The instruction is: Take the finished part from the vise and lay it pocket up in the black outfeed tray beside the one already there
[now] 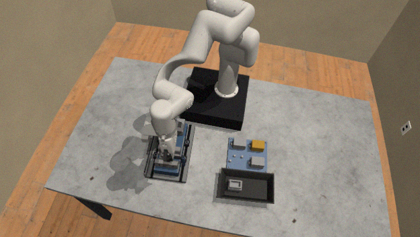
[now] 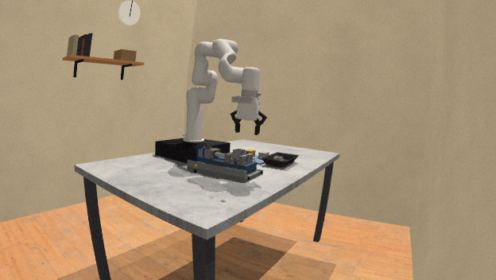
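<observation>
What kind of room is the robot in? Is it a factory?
More like a small workshop room, probably. A vise and a black outfeed tray sit on a grey table, while a wall shelf with books and a clock look homely.

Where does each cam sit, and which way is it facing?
Top: high over the table's front, looking steeply down past the white arm at the blue-and-grey vise, black outfeed tray and black base plate.
Exterior: off one table corner, near table height, showing the whole arm and the open gripper hanging above the vise.
Shared: arm, vise, tray, grey table top.
</observation>
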